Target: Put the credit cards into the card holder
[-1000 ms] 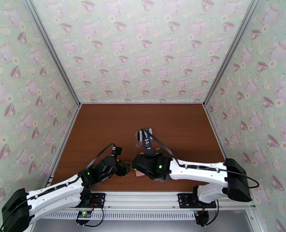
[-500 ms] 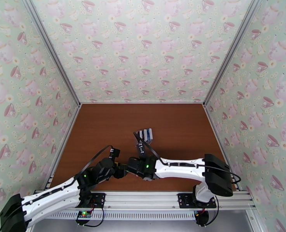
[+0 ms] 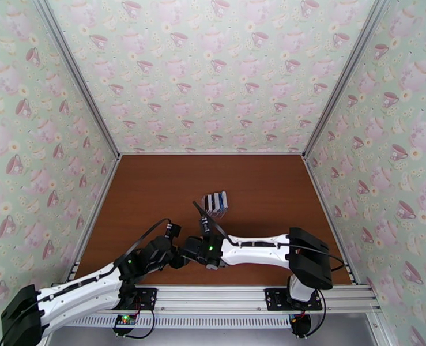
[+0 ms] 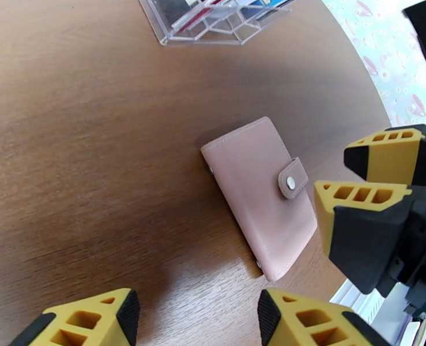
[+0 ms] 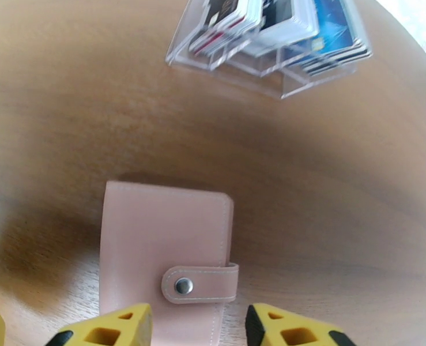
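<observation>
While the left fingers [image 4: 305, 321] and right fingers [image 5: 112, 330] stand spread, pinching nothing, the small pink rectangular snap-tab wallet [image 5: 161, 237] lies closed on the brown wooden tabletop [image 5: 339, 185] close by both. Farther off, black, white and blue plastic cards [image 5: 282, 18] sit in a clear plastic slotted rack [image 5: 253, 66].

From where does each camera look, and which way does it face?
Top external: above and behind the bases, facing down at the table; left arm and right arm show.
Left wrist: facing down and forward at the card holder; left hand at bottom, right hand at right.
Right wrist: facing down at the card holder; right hand at bottom.
Shared: both wrist views hold the card holder and clear rack.
</observation>
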